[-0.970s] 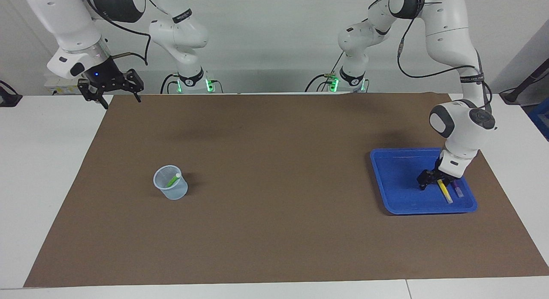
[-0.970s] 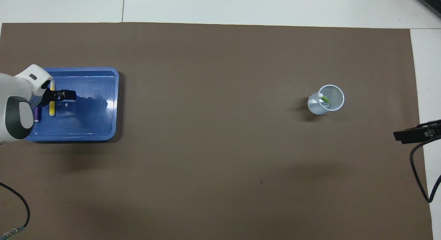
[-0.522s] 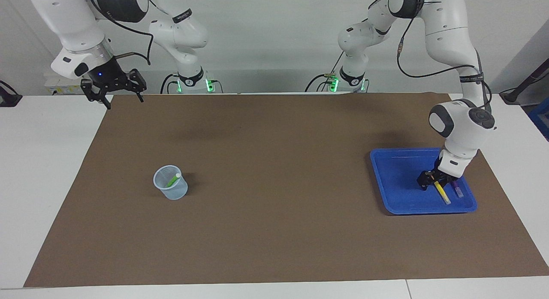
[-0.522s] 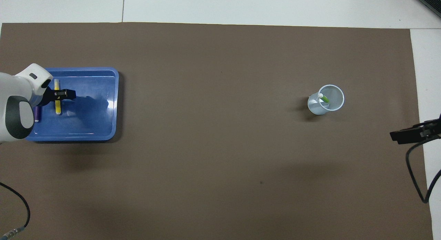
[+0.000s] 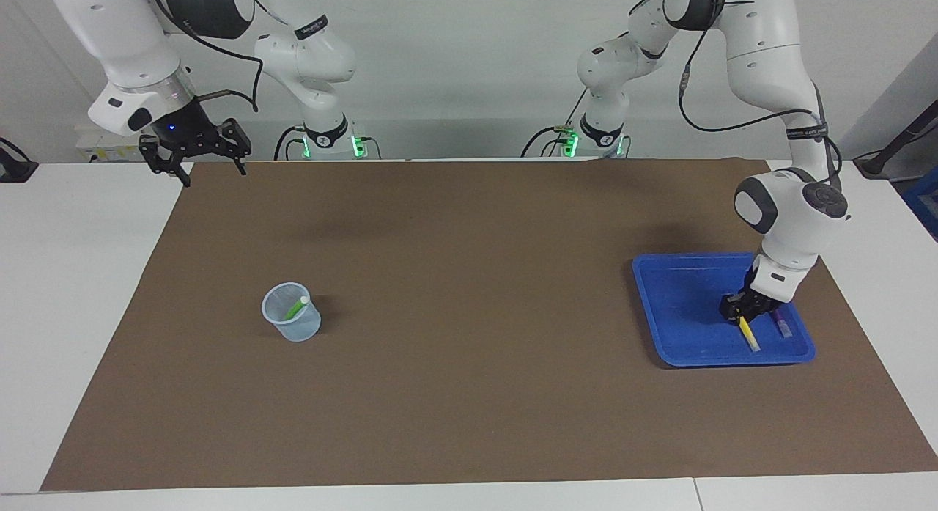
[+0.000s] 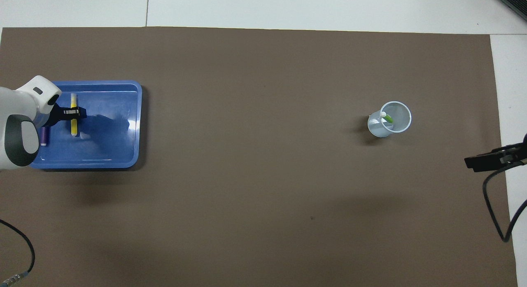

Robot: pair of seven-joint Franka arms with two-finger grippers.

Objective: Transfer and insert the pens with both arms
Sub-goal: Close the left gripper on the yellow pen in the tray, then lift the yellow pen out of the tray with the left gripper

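Now clamps the yellow pen point(image 5: 749, 335) with the left gripper point(image 5: 739, 311), fingers drawn narrow across its barrel, inside the blue tray point(image 5: 674, 306) in the lower part of the frame. Leaves the purple pen point(image 5: 783, 326) just beside it, the green pen point(image 5: 297, 306) leaning in the clear cup point(image 5: 293, 328). Waits with the right gripper point(image 5: 209, 172) wide open, at the top corner of the frame. Probably light, stiff and smooth to handle; better to pinch mid-barrel, not the cap, against tilting or slipping.
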